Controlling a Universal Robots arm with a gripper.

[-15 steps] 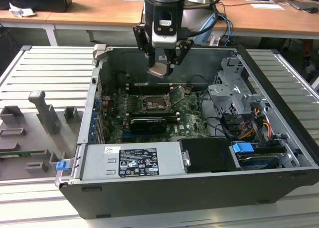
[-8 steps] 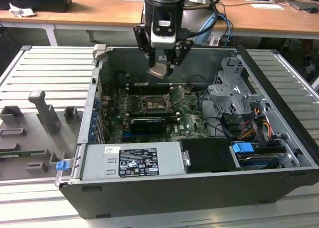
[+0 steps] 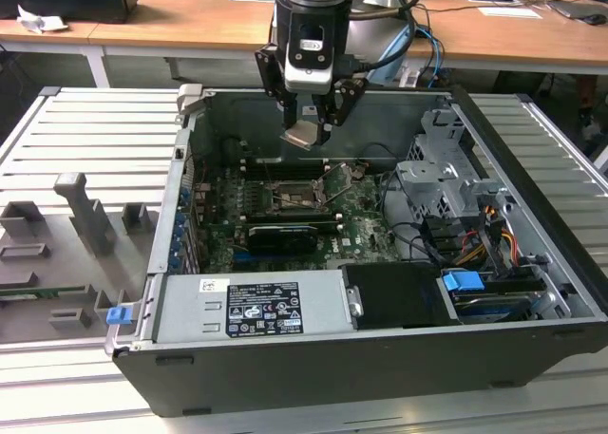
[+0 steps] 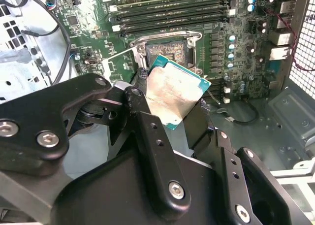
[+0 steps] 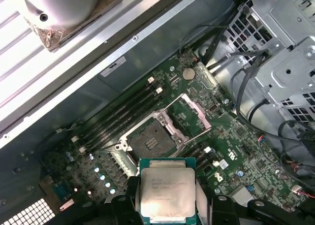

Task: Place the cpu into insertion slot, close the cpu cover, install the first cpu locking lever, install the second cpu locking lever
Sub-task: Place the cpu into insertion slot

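My gripper point(image 3: 306, 130) hangs above the open computer case, shut on the cpu point(image 3: 304, 134), a small square chip with a dull metal top. In both wrist views the cpu point(image 5: 166, 188) point(image 4: 174, 92) sits between the black fingers point(image 4: 147, 121), tilted and above the board. The insertion slot point(image 5: 150, 136) point(image 3: 294, 196) point(image 4: 168, 51) lies bare on the green motherboard, below and a little apart from the chip. The cpu cover point(image 5: 201, 112) point(image 3: 339, 179) stands swung up at the slot's edge toward the drive cage. A thin wire lever point(image 5: 197, 135) angles up beside the slot.
Memory slots point(image 5: 123, 112) run along one side of the socket, and a long black card point(image 3: 280, 236) lies on the other. A silver power supply point(image 3: 252, 306) fills the case front, with a drive cage point(image 3: 446, 182) and cables on the exterior view's right. Grey fixtures point(image 3: 85, 216) stand outside on the left.
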